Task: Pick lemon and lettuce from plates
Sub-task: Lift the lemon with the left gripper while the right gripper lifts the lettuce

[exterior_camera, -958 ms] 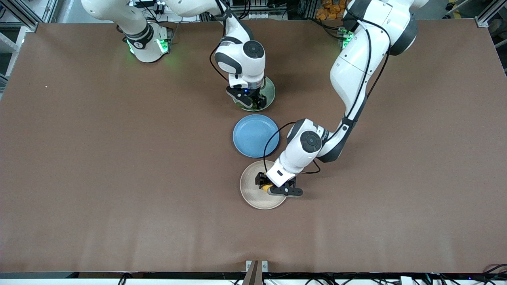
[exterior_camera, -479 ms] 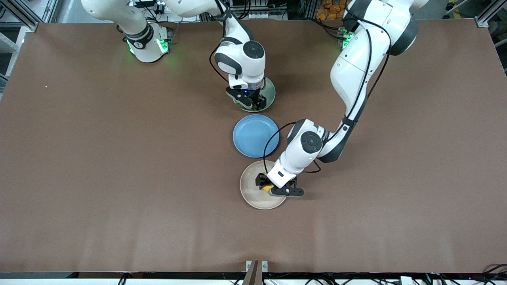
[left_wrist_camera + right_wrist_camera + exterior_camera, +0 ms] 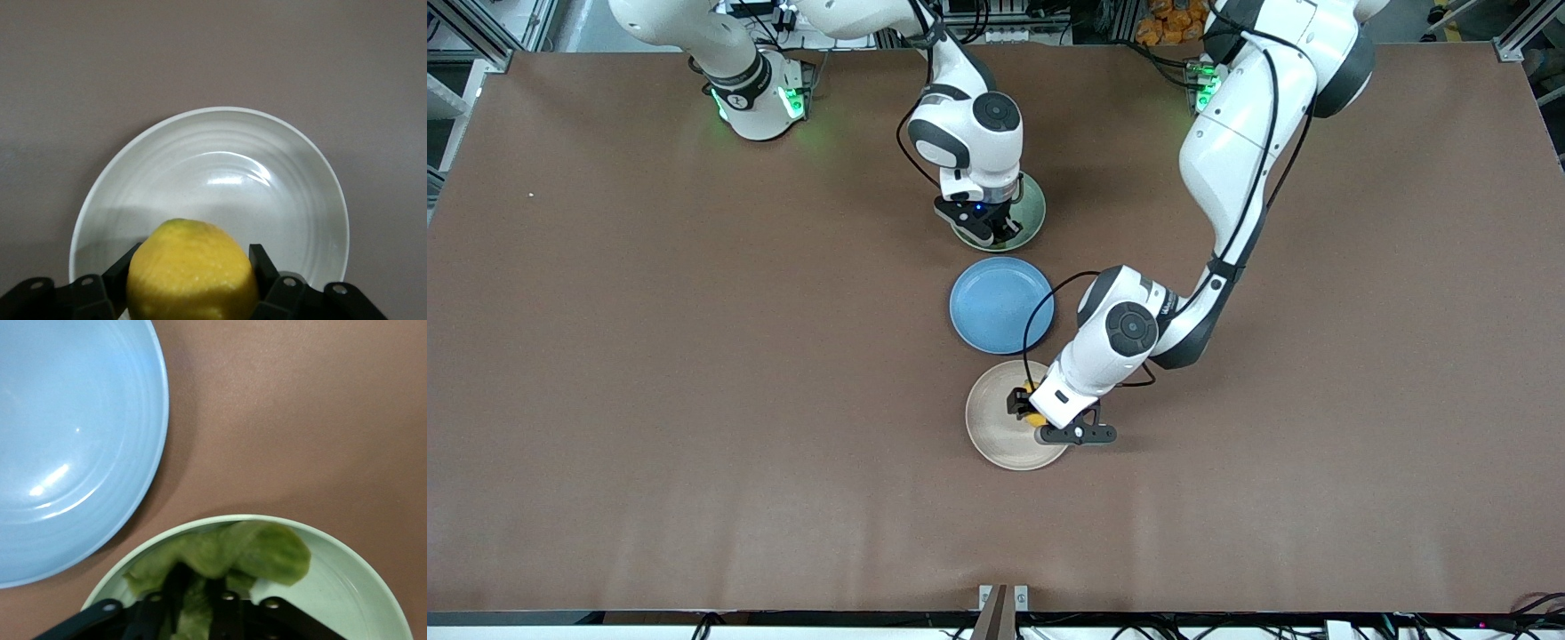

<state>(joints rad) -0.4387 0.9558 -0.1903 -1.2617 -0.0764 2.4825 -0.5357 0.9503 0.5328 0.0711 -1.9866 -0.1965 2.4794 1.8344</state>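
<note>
The left claw (image 3: pixel 1032 418) pinches the lemon (image 3: pixel 192 272) across its middle, just over the cream plate (image 3: pixel 989 427), the plate nearest the front camera. The lemon looks firm, rounded and pebbly-skinned — likely light but apt to roll or squirt out of flat fingers, so a grip on its widest part seems right.

The right claw (image 3: pixel 996 233) is down in the green plate (image 3: pixel 347 587), its fingers pressed together on the lettuce (image 3: pixel 247 553). The leaf is thin, limp and crinkled, bunched up between the fingers — it should weigh almost nothing, yet could tear or slip, so a gathered fold is the safer hold.

Both plates are smooth, glossy and faintly ringed. A bare blue plate (image 3: pixel 996 302) sits between them on the matte brown desk (image 3: pixel 694 356).
</note>
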